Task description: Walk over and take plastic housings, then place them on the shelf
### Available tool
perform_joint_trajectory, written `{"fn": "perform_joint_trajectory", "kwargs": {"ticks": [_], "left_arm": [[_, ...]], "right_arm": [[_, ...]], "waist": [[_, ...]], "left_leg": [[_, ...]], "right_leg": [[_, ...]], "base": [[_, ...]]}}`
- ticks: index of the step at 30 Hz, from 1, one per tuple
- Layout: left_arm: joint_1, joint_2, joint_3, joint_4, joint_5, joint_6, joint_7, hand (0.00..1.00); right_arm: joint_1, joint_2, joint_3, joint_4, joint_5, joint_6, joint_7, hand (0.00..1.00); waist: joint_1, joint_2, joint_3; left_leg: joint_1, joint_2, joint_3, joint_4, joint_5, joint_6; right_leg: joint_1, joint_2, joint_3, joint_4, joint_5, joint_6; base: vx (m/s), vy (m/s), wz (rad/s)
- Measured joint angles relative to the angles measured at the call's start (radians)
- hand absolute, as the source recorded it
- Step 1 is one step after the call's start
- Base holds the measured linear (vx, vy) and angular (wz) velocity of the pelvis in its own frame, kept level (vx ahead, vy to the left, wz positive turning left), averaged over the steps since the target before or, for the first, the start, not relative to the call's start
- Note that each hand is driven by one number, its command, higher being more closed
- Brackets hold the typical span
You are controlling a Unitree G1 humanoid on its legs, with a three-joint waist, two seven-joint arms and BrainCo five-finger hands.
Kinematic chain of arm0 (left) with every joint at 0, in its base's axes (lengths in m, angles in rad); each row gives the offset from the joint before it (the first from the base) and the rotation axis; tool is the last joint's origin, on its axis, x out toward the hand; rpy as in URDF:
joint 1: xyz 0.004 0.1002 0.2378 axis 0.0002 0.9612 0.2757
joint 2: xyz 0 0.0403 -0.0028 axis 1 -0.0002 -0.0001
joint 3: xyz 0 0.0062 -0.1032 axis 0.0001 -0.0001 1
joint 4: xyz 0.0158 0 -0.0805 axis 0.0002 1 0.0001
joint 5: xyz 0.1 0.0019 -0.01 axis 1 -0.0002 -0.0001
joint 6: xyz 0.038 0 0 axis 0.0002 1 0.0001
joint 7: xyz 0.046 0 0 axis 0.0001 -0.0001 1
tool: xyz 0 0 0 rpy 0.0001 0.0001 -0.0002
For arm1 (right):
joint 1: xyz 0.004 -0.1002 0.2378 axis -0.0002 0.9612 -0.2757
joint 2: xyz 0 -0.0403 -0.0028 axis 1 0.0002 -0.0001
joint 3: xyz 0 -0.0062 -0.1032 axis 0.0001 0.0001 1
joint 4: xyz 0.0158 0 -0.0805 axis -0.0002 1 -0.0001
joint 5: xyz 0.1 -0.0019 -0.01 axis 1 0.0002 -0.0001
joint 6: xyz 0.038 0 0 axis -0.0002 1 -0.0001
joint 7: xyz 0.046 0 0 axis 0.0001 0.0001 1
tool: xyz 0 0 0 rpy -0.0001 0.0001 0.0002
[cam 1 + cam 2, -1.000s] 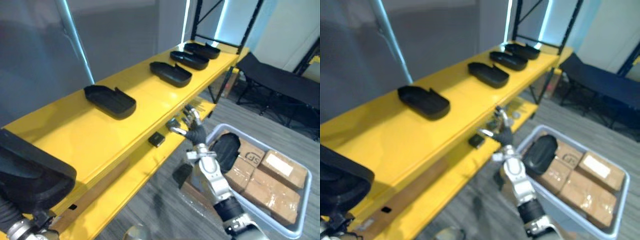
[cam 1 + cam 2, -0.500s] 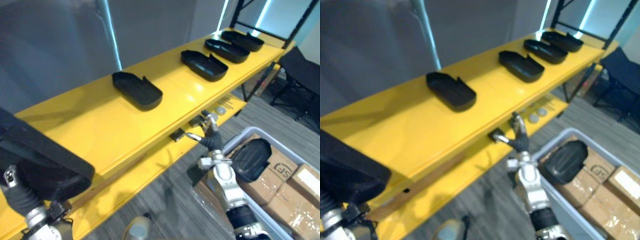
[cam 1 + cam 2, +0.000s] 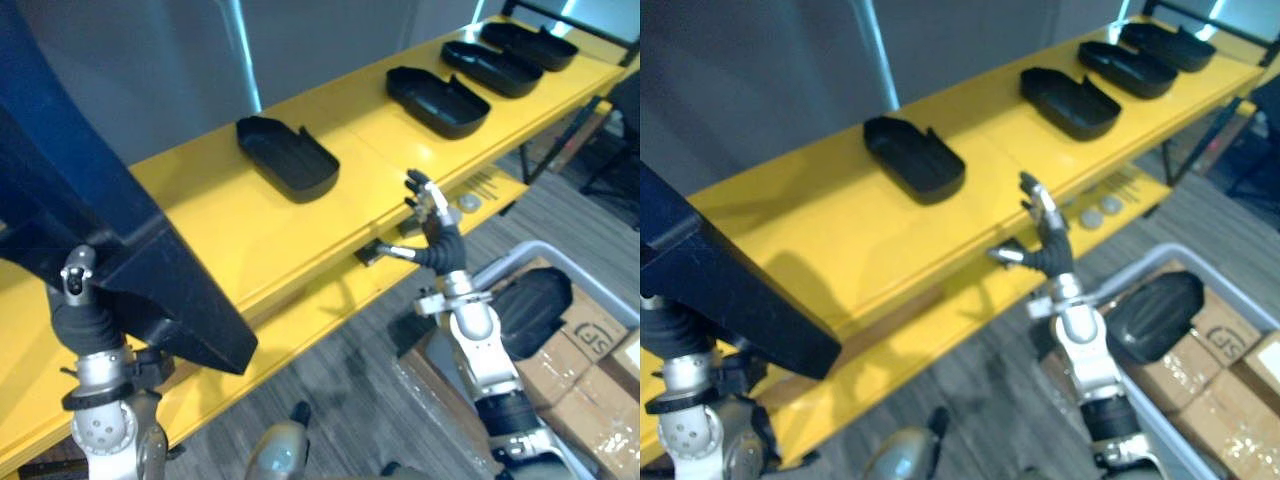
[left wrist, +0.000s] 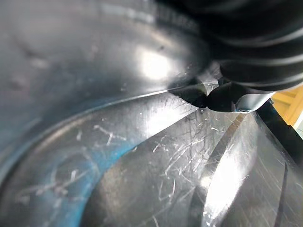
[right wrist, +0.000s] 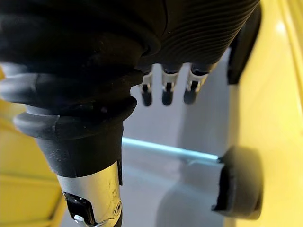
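A large black plastic housing [image 3: 110,250] hangs close to me above the left end of the yellow shelf [image 3: 230,235], carried on my left hand [image 3: 86,318], whose dark cover runs up beneath it. Its glossy inside [image 4: 118,156] shows in the left wrist view. Several more black housings lie in a row along the shelf, the nearest [image 3: 288,158] at its middle and another [image 3: 437,100] further right. My right hand [image 3: 435,228] stands open and holding nothing at the shelf's front edge, fingers [image 5: 163,92] straight. One more housing [image 3: 530,305] rests in the bin.
A grey bin [image 3: 520,250] of cardboard boxes [image 3: 585,385] sits on the floor at lower right, beside my right arm. The lower yellow shelf [image 3: 330,310] holds a small black part [image 3: 370,253] and round discs [image 3: 468,202]. A grey wall runs behind the shelf.
The camera has swung left along the shelf. The held housing has risen and looms larger over the shelf's left end. My right hand is still at the shelf's front edge.
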Motion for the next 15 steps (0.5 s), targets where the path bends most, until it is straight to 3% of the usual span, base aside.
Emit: {"fn": "perform_joint_trajectory", "kwargs": {"ticks": [3, 4, 8, 11, 13, 15], "left_arm": [[0.003, 0.0, 0.0, 0.015, 0.032, 0.0, 0.012, 1.0], [-0.007, 0.001, 0.002, 0.014, 0.055, -0.005, 0.043, 1.0], [-0.071, 0.003, 0.01, 0.014, 0.145, -0.007, 0.111, 1.0], [-0.122, 0.021, 0.031, 0.014, 0.177, -0.01, 0.133, 1.0], [-0.153, 0.051, 0.047, 0.024, 0.177, -0.012, 0.13, 1.0], [-0.161, 0.098, 0.052, 0.029, 0.189, -0.012, 0.134, 1.0]], "right_arm": [[0.008, 0.005, 0.018, -0.009, 0.006, -0.016, -0.011, 0.0], [-0.004, 0.024, 0.017, -0.018, 0.005, -0.04, -0.041, 0.0], [-0.078, 0.059, 0.016, -0.019, -0.011, -0.046, -0.129, 0.0], [-0.097, 0.074, 0.007, -0.031, -0.023, -0.046, -0.176, 0.0], [-0.095, 0.079, -0.018, -0.03, -0.024, -0.046, -0.195, 0.0], [-0.096, 0.1, -0.071, -0.022, -0.025, -0.046, -0.209, 0.0]], "waist": [[-0.003, -0.003, 0.005], [-0.004, -0.002, 0.005], [0.006, 0.003, 0.008], [0.025, -0.003, 0.006], [0.024, 0.0, 0.009], [0.007, -0.01, 0.04]], "left_leg": [[-0.017, 0.003, 0.013, 0.003, -0.008, 0.004], [-0.053, 0.005, 0.024, 0.004, -0.005, 0.007], [-0.134, 0.012, 0.067, 0.046, -0.004, 0.011], [-0.153, -0.021, 0.066, 0.115, -0.06, 0.047], [-0.148, -0.04, 0.052, 0.172, -0.099, 0.064], [-0.057, -0.062, 0.031, 0.201, -0.149, 0.087]], "right_leg": [[-0.017, -0.005, 0.007, 0.011, -0.02, 0.011], [-0.046, -0.007, 0.002, 0.012, -0.02, 0.011], [-0.106, -0.03, -0.012, 0.044, -0.025, 0.018], [-0.1, -0.061, -0.012, 0.105, -0.044, 0.045], [-0.178, -0.115, 0.035, 0.355, -0.041, 0.029], [-0.293, -0.158, 0.186, 0.71, 0.055, -0.02]], "base": [[-0.16, 0.002, 0.04], [-0.09, 0.015, 0.16], [-0.02, 0.059, 0.27], [0.16, 0.084, 0.22], [0.18, 0.088, 0.27], [0.24, 0.024, 0.34]]}}
